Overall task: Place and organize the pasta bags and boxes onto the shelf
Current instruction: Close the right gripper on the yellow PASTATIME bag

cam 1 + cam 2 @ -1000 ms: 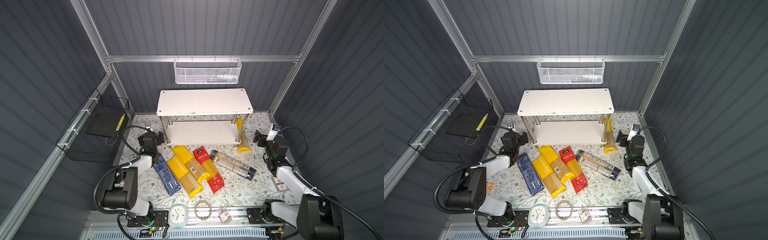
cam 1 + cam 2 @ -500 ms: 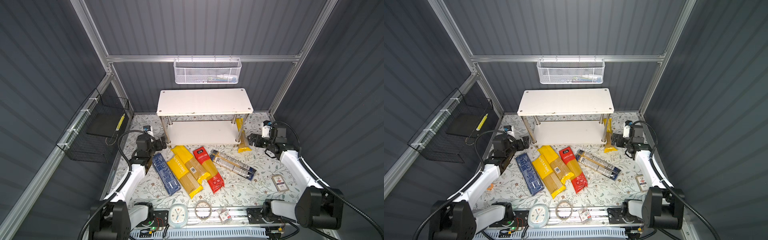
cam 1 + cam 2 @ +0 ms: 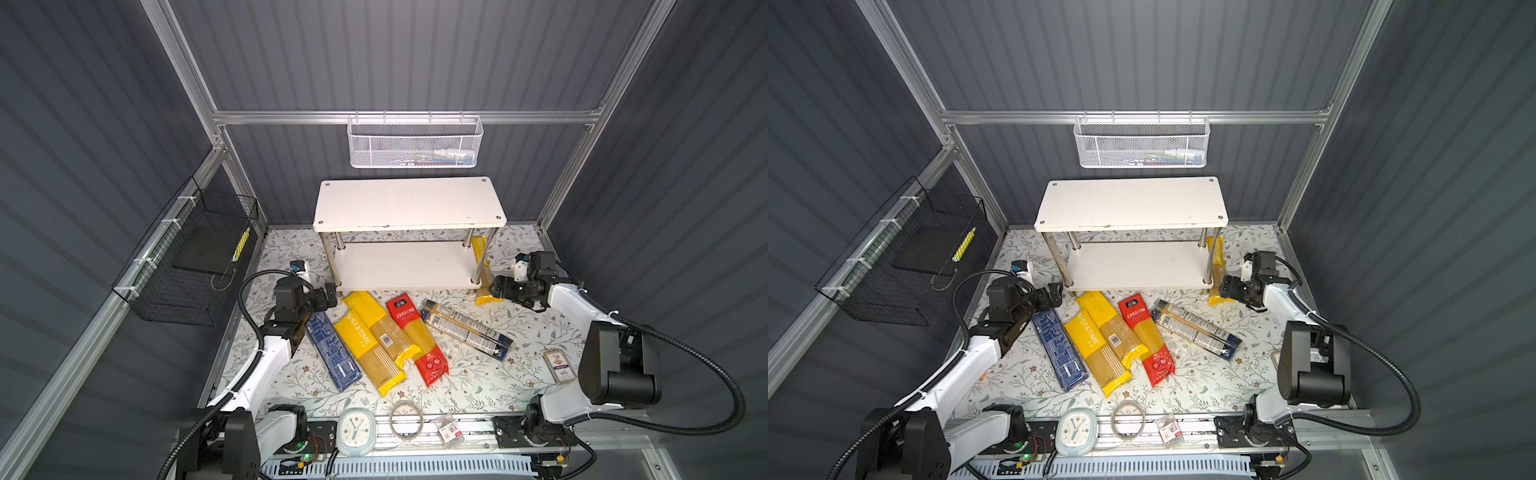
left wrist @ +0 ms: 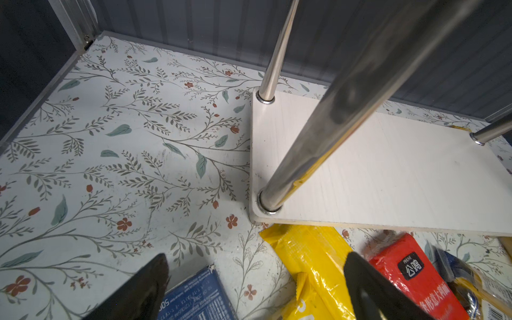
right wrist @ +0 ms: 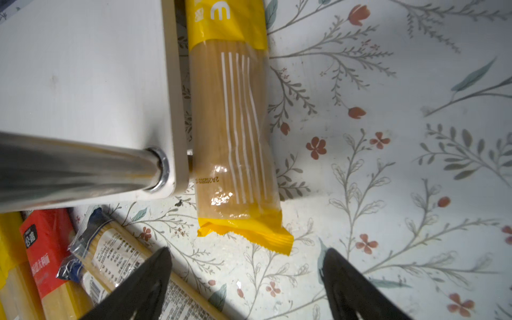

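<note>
Left of centre in both top views, the left arm [image 3: 266,357] holds its jaws open and empty over the upper end of the dark-blue patterned box [image 3: 332,351]. To its right, two overlapping yellow spaghetti bags [image 3: 365,353], the red bag [image 3: 417,336] and the clear bag with dark-blue ends [image 3: 465,334] lie on the floral worktop [image 3: 528,332], below the white two-tier shelf [image 3: 409,203]. A third yellow bag [image 5: 235,124] lies along the shelf's right edge. The right arm [image 3: 573,303] has its jaws open just short of that bag's end.

Three yellow pasta bags [image 3: 362,341], one red bag [image 3: 415,332], one clear bag [image 3: 465,330], one blue box [image 3: 332,351], one shelf [image 3: 409,203].
</note>
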You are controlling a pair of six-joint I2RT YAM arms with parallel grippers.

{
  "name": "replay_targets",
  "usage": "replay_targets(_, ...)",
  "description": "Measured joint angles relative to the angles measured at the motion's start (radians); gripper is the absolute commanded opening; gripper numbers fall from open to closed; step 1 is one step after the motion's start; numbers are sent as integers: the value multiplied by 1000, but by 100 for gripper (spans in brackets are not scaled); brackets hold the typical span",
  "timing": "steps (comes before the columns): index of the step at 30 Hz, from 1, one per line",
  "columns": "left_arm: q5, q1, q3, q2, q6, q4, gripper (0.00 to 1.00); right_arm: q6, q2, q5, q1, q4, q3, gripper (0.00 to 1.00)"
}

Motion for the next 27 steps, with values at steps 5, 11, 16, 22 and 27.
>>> replay_targets(5,3,0,0,0,-2,-2,100,-4,77,-43,-4,13,35,82)
replay_targets(11,-8,0,0,0,-1,-8,100,-13,138,-63,-4,7,89,81)
replay_targets(16,-9,0,0,0,-1,-11,100,-25,179,-70,-5,5,125,73)
replay_targets(22,-16,0,0,0,-1,-23,100,-30,232,-84,-5,6,141,81)
replay_targets(27,-18,0,2,0,-1,-23,100,-33,250,-85,-5,6,141,81)
